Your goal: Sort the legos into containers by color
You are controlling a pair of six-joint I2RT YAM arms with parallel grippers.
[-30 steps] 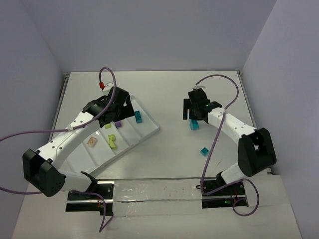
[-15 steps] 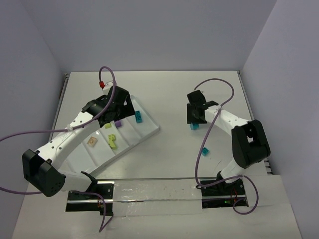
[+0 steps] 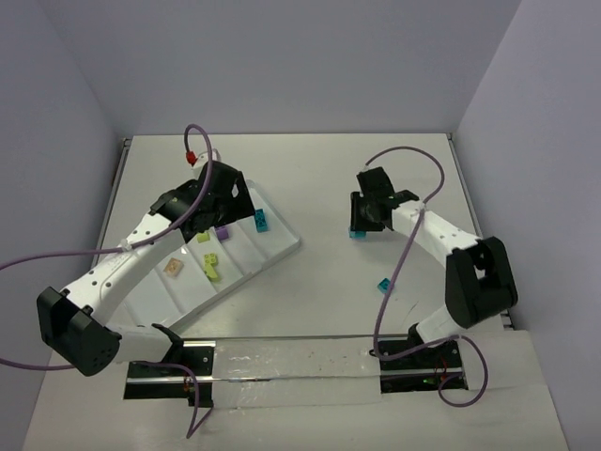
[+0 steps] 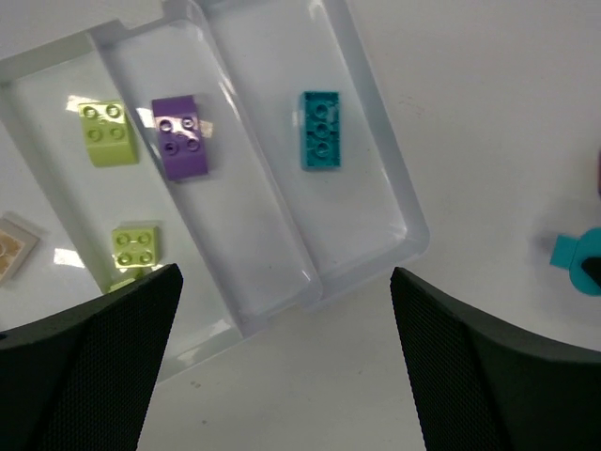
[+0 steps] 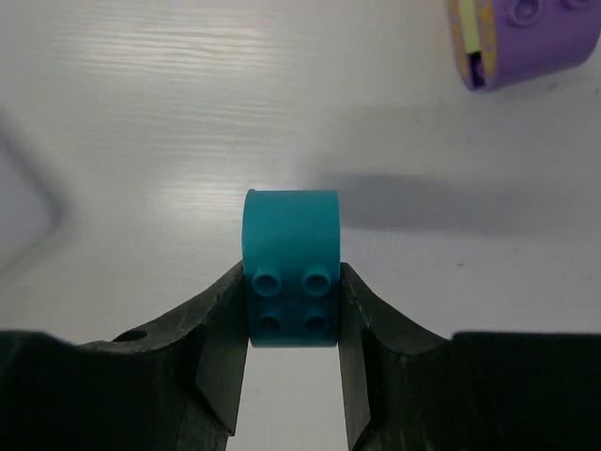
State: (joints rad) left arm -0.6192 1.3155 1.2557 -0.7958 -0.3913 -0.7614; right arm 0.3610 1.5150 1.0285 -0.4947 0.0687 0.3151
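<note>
The white tray lies at the left, and my left gripper hangs open above its far end with nothing between its jaws. In the left wrist view the compartments hold a teal brick, a purple brick, two lime bricks and a beige brick. My right gripper is shut on a teal brick, low over the table right of centre. Another teal brick lies loose nearer the right arm's base.
A purple brick with a yellowish side lies on the table just beyond the held brick. The tray's corner rim points toward the right arm. Walls close the table at the left, back and right.
My right gripper has closed its jaws onto the teal brick and shifted slightly left. The left arm has barely moved.
</note>
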